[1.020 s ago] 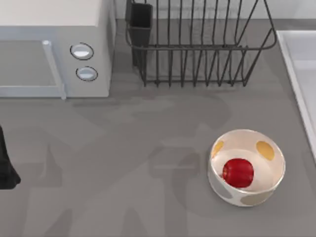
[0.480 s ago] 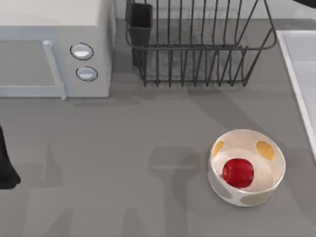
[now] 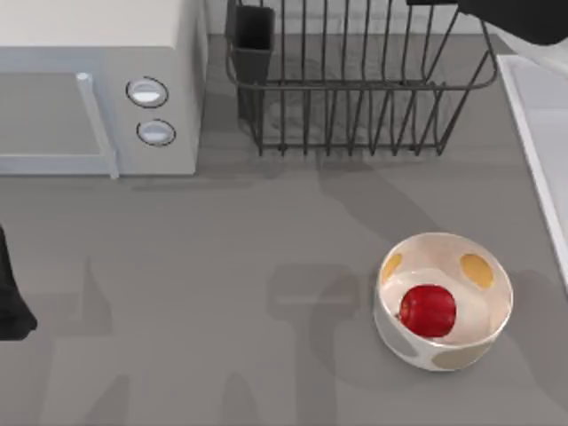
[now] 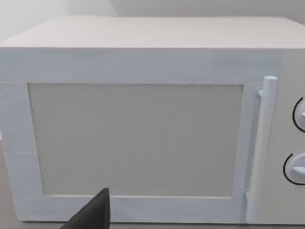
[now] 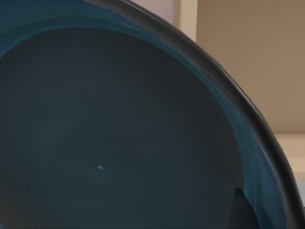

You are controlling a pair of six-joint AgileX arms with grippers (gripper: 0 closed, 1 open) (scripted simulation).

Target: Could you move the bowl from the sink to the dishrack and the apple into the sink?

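Note:
The teal-blue bowl (image 5: pixel 119 129) is held up close in the right wrist view, its dark inside facing the camera, with a wall behind it. My right gripper is shut on the bowl, and one dark fingertip (image 5: pixel 242 210) lies inside its rim. In the top view my right arm (image 3: pixel 524 18) reaches in over the far right corner of the dishrack (image 3: pixel 355 89). The red apple (image 3: pixel 428 310) lies in a white spotted bowl (image 3: pixel 444 355) on the counter. The sink (image 3: pixel 524 106) shows its pale rim at the right edge. My left arm (image 3: pixel 7 302) is parked at the left edge.
A white microwave (image 3: pixel 89 89) stands at the back left; the left wrist view faces its door (image 4: pixel 138 138). A black utensil cup (image 3: pixel 253 35) sits at the rack's left corner. Bare grey counter lies between the microwave and the spotted bowl.
My right arm has come into the top view from the upper right, over the dishrack's far corner, and its shadow has slid across the counter. The apple and left arm have not moved.

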